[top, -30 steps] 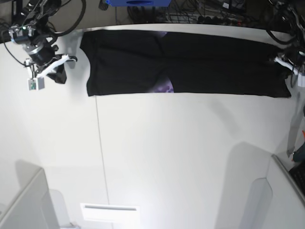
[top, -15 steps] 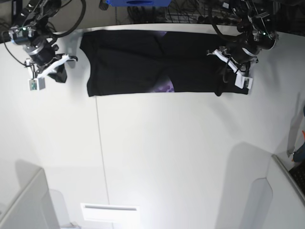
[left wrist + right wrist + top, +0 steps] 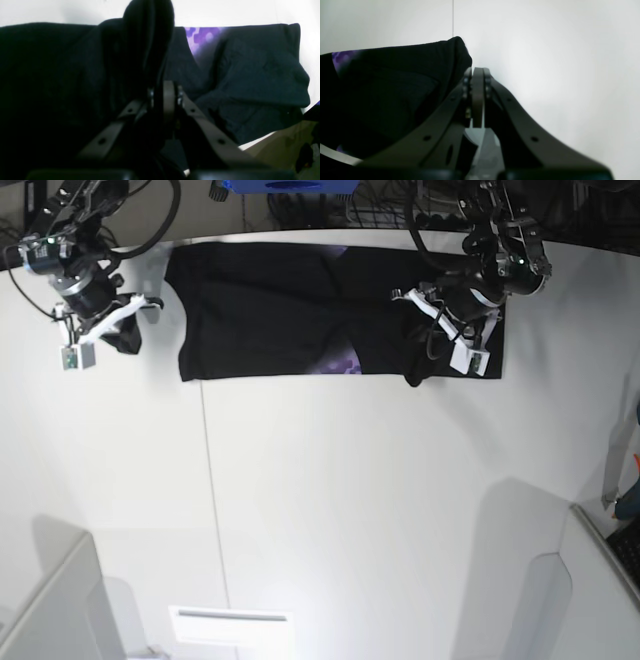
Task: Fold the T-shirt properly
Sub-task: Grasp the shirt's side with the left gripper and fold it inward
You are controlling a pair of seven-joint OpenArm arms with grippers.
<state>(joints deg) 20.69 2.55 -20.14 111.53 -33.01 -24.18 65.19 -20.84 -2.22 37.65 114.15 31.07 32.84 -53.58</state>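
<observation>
Along the far edge of the white table (image 3: 330,510), toward twelve o'clock in the base view, the T-shirt (image 3: 270,310) lies as a long black band, already doubled lengthwise, with a patch of purple print peeking out at its near hem. The left claw (image 3: 440,330), at about two o'clock, is pinched tight on the shirt's end: in the left wrist view a ridge of black cloth rises from between the closed tips, and beyond it the rest of the shirt lies flat. That end is lifted and carried over the band, which looks like the way to bring one short side across toward the middle, shortening the strip into a compact rectangle. The right claw (image 3: 105,325), at ten o'clock, is closed and holds nothing; the right wrist view shows its tips meeting just beside the shirt's other end, with bare table past them. It seems parked off the cloth so as not to drag or wrinkle that side while the other arm does the folding.
</observation>
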